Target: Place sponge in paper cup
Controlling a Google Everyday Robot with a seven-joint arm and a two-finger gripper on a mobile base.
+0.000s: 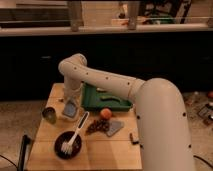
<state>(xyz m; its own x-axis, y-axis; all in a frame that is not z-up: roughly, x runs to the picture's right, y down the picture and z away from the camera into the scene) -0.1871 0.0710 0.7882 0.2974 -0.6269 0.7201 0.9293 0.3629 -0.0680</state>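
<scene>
Hand: the hand [71, 100] is at the far left of the surface [105, 150], lowered from the arm's [107, 82] bend right above the sponge – its fingers are hidden against the arm, so I cannot tell how they stand or whether they grip.
Sponge: the sponge [70, 110] shows as a light blue-grey pad directly under the hand, touching or very close to it; whether it is still held or already let go cannot be told.
Paper cup: a pale white cup can be made out under the hand, around the sponge.
Around: a small dark metallic cup [49, 115] sits just left of the sponge, a green tray [95, 97] to its right, an orange [105, 113] and a duller grey pad [114, 128] nearer the middle, a dark bowl with a white brush [68, 145] at the near left.
Progress: early, by my reading – the sponge is not in any cup; securing it, carrying it and dropping it in remain.
</scene>
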